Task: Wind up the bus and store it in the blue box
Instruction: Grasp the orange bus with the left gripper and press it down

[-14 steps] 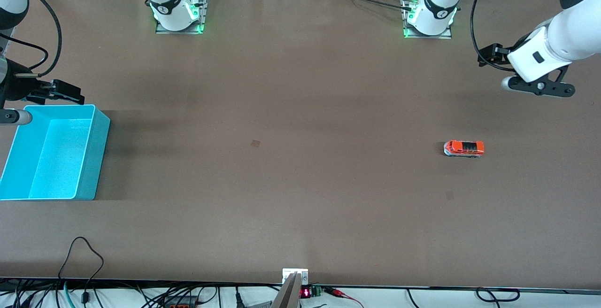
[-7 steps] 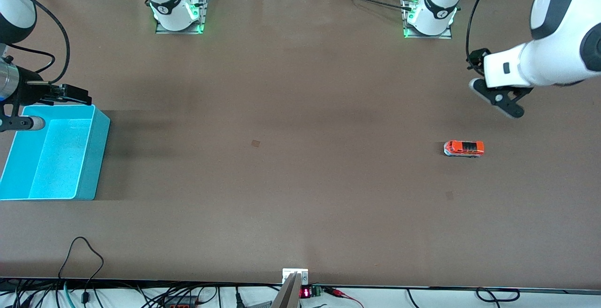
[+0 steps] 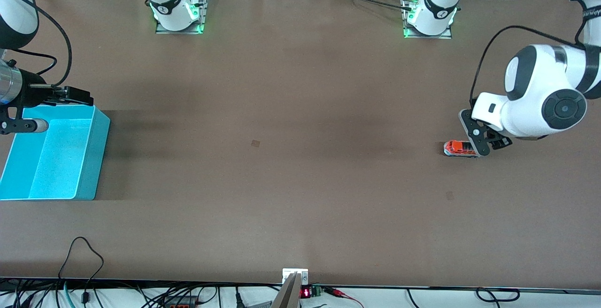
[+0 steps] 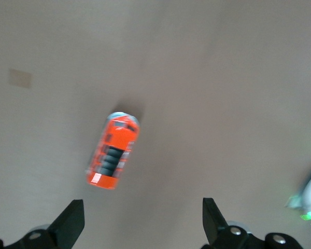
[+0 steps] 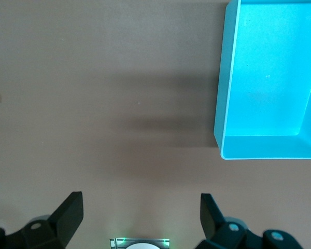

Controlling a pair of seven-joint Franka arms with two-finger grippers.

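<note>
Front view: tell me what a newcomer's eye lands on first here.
The bright cyan-blue plastic open-top box at the right arm's end of the brown table stands out most, with nothing in it and the right gripper over its rim. Next comes the small orange-red toy bus on the table at the left arm's end, the left gripper right above it with open fingers.

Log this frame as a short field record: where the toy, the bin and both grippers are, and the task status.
toy: small orange-red toy bus on the brown table, toward the left arm's end
bin: bright cyan-blue plastic open-top box, toward the right arm's end, nothing seen inside
left gripper: jaws open, over the bus, not gripping
right gripper: jaws open, waiting beside the box
status: bus not yet grasped or stored
</note>
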